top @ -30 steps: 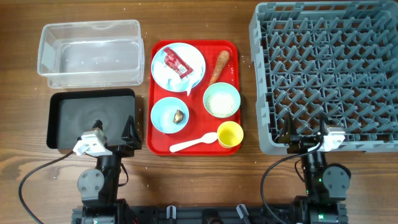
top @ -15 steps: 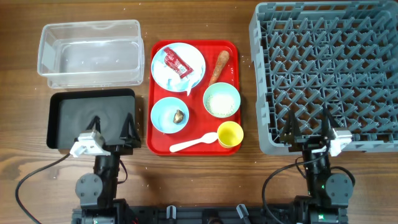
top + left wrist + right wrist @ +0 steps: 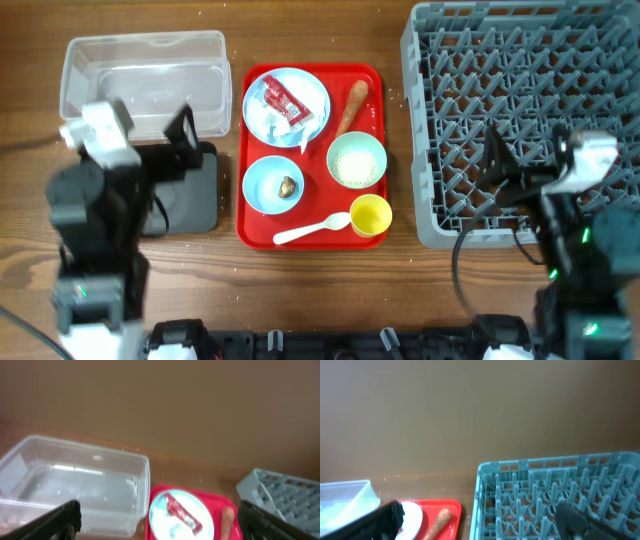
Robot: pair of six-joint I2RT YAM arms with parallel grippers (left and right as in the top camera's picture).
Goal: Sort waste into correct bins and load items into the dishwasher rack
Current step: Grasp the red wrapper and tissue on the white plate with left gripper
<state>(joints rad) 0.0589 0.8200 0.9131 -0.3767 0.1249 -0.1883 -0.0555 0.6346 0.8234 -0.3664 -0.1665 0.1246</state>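
Note:
On the red tray [image 3: 312, 240] a light blue plate [image 3: 312, 95] holds the red foil wrapper [image 3: 281, 100] and white tissue [image 3: 285, 132]. The carrot [image 3: 352, 107] lies beside it. A small blue bowl [image 3: 262, 190] holds a brown scrap [image 3: 288, 186]. A pale green bowl [image 3: 357, 160] holds white grains. The yellow cup [image 3: 370, 216] and white spoon [image 3: 312, 231] lie at the tray's front. My left gripper [image 3: 150, 140] [image 3: 160, 520] is open and empty, raised over the tubs. My right gripper [image 3: 530, 165] [image 3: 477, 517] is open and empty over the rack's front.
The clear tub [image 3: 145, 85] stands at the back left. The black tub [image 3: 200, 190] in front of it is mostly hidden by my left arm. The grey dishwasher rack [image 3: 520, 60] fills the right side. Bare wooden table lies along the front.
Both arms have risen from their low rest at the table's front edge and moved away from it. The left now covers the black tub, the right the rack's front. The objects have not moved.

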